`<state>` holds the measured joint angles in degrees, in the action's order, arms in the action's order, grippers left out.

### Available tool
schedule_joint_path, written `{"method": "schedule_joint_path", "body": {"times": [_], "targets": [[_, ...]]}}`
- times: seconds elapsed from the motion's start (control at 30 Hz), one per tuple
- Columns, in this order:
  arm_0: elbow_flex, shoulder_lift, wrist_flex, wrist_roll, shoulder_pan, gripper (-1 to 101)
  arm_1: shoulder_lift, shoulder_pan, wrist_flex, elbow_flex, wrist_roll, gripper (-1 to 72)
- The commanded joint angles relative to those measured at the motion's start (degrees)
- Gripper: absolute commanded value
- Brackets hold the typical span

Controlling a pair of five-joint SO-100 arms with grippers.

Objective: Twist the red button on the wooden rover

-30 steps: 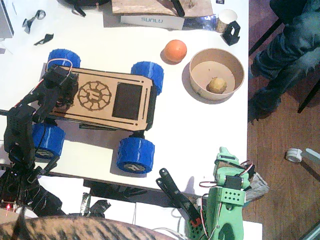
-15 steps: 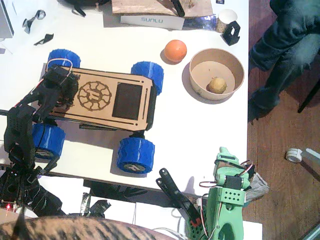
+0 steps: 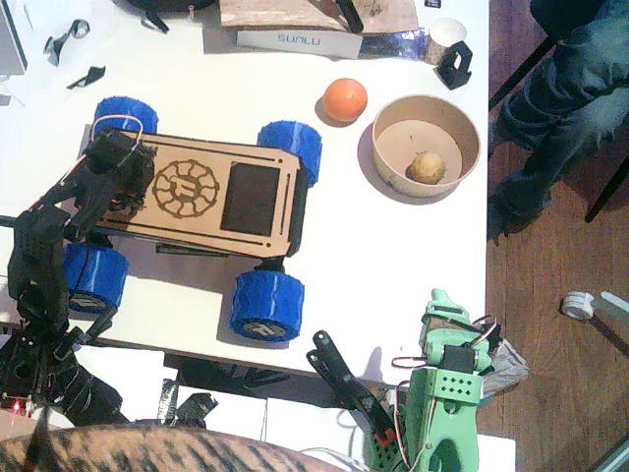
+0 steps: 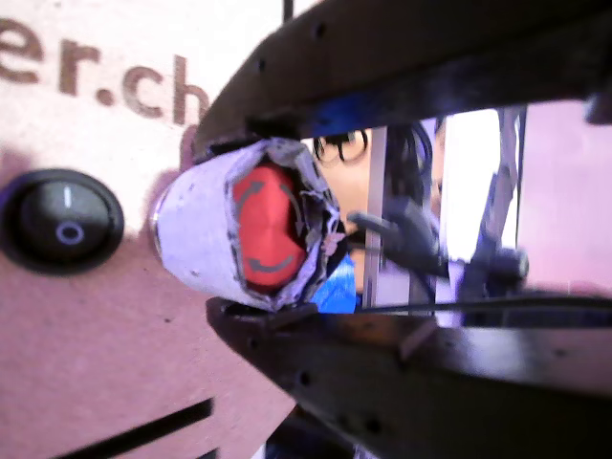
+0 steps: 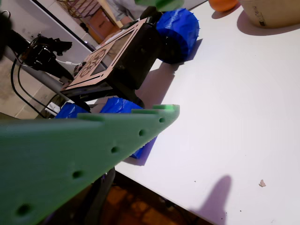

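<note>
Two arms at the table, only my left one's on the job. Left gripper point(image 3: 126, 162) is down on the rear end of the wooden rover point(image 3: 211, 197), by the gear emblem point(image 3: 184, 190). From the fixed cam the button itself is hidden under my wrist. In a wrist view my black jaws sit above and below the red button point(image 4: 263, 229), closed onto its silvery ring, looks like contact both sides but edges are blurry so not 100% sure. Black rocker switch point(image 4: 59, 220) is just beside the button on the ply deck, under the engraved lettering point(image 4: 96, 72).

Right gripper point(image 3: 444, 307) is parked off the table's near edge, well apart from the rover. Its cam shows one green finger point(image 5: 93, 140) over the white table point(image 5: 234, 108); other finger's tip just shows at the top edge, well apart, so it's open.

Orange ball point(image 3: 345, 99) and bowl point(image 3: 426, 145) are to the rover's right, something small and round in the bowl.
</note>
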<state>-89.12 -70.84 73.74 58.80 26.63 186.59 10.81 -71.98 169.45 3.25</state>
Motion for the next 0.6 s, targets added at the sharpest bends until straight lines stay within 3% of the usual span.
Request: {"method": "schedule_joint_path", "body": {"times": [0.0, 0.57], "targets": [[1.76, -3.16, -0.79, -3.08, 6.06, 0, -0.26, -0.18, 0.26, -0.35, 0.00, 20.4], [1.85, -4.39, 0.88, -3.16, 6.42, 19, -0.26, -0.18, 0.26, -0.35, 0.00, 20.4]]}}
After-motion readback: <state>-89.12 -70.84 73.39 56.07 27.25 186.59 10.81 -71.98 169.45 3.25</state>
